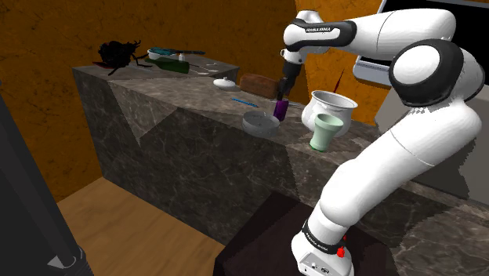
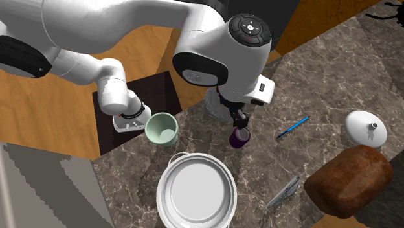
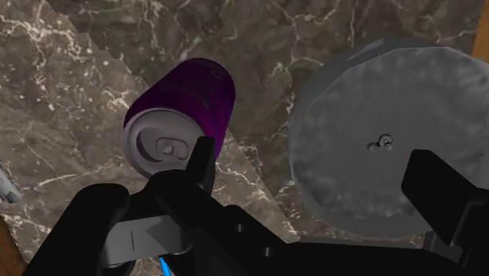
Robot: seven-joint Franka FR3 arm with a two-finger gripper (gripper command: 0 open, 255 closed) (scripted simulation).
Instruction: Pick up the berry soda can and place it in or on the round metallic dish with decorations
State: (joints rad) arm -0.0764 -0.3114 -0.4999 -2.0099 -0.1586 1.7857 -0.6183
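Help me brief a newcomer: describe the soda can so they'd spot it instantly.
On the dark marble counter, look just under the robot's black hand. The small purple can with a silver pull-tab top stands beside a grey round dish; nothing else there is purple.

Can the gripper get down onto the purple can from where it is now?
Probably yes. The open gripper hangs just above the purple can, nothing between them. One finger sits over the can's rim, so a small sideways shift looks needed. The dish stands apart.
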